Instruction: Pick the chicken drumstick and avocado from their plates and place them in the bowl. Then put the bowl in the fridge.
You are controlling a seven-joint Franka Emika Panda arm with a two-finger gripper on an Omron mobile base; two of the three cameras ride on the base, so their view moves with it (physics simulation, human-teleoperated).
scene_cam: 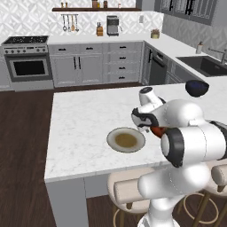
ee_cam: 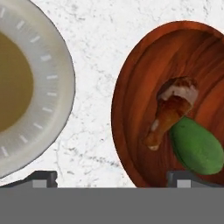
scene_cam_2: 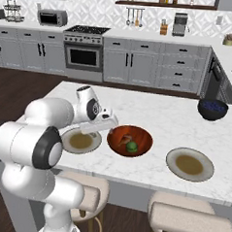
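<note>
We see the drumstick (ee_cam: 168, 114) and the avocado (ee_cam: 195, 148) both lying in the bowl (scene_cam_2: 130, 140), touching each other near its middle, so we judge the first part of the task is done; the bowl stands on the island (scene_cam_2: 152, 110), close to its near edge, between the two plates. The gripper (ee_cam: 109, 177) hangs over the bare marble between the left plate (ee_cam: 52, 87) and the bowl; its fingers are spread wide and pinch nothing, which fits a hand that has no load and must next take the bowl by its rim. The other plate (scene_cam_2: 190, 164) lies further along the near edge, apart from the bowl; both plates carry nothing, because their food is in the bowl.

We count: one drumstick, one avocado, one wooden bowl, two plates; also one dark blue bowl (scene_cam_2: 212, 108) near the far edge, and two stools (scene_cam_2: 189, 222) under the near edge.
</note>
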